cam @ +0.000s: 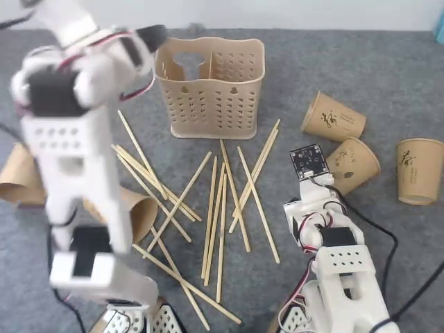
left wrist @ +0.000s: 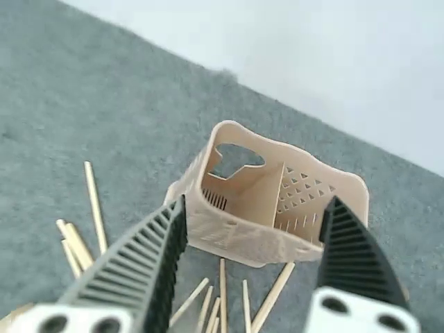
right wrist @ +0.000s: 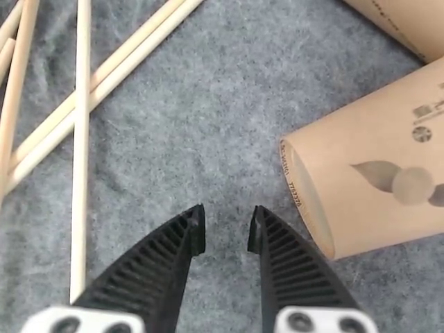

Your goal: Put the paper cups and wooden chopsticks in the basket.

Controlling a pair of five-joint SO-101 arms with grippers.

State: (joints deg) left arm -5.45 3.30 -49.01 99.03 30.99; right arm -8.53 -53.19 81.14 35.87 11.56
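Left gripper (left wrist: 257, 208), jaws wide apart, is held at 10 o'clock of the basket (cam: 208, 104). Right gripper (right wrist: 227, 216), jaws slightly parted and empty, is placed beside a paper cup (right wrist: 374, 184). Chopsticks (cam: 222, 208) are scattered at the basket's 6 o'clock.

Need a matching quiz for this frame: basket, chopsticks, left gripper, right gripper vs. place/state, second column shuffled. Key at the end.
Column 1
1. basket
2. chopsticks
3. left gripper
4. right gripper

Column 2
A. low over the table, beside a cup lying on its side
B. upright, nothing in it
C. lying scattered on the table
D. wide open, raised, facing the basket

Pairs: 1-B, 2-C, 3-D, 4-A
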